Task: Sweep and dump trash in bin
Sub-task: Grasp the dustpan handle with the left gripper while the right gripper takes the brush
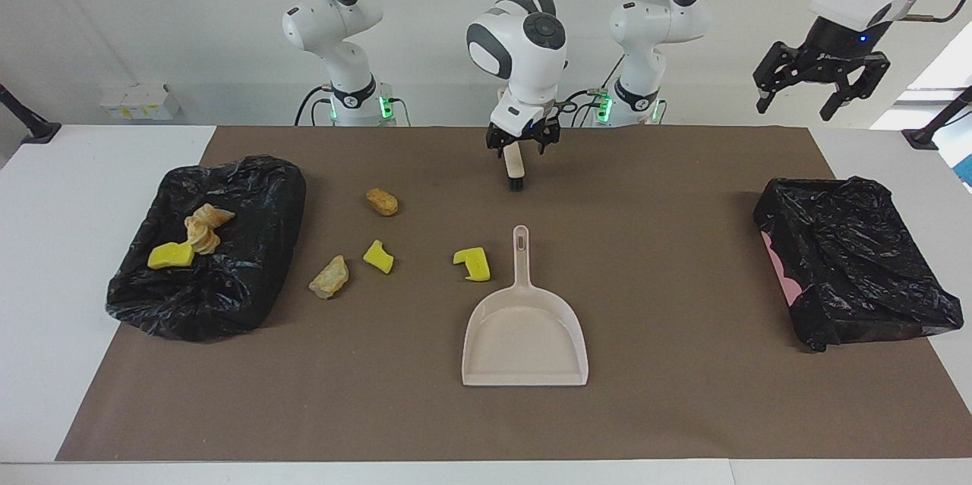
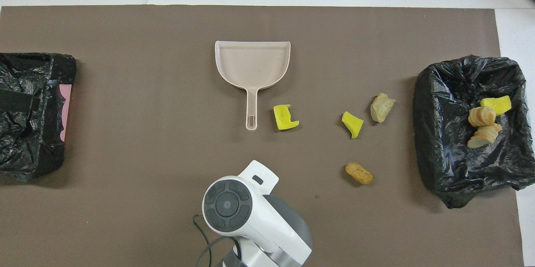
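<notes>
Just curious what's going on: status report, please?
Right claw open over brush, left claw open, waiting high. Four scraps on mat, three in bin; dustpan empty. Nothing in the way.

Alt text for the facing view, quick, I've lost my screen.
The right gripper hangs open over a tan-handled tool near the robots, the empty dustpan lying mid-table. Four scraps lie loose on the mat, three sit in one black-lined bin; the left gripper waits open, raised.

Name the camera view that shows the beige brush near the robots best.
The facing view. There the brush shows in part, lying on the brown mat under the right pincer, nearer the robots than the dustpan. In the overhead view the right arm's wrist hides it entirely.
</notes>
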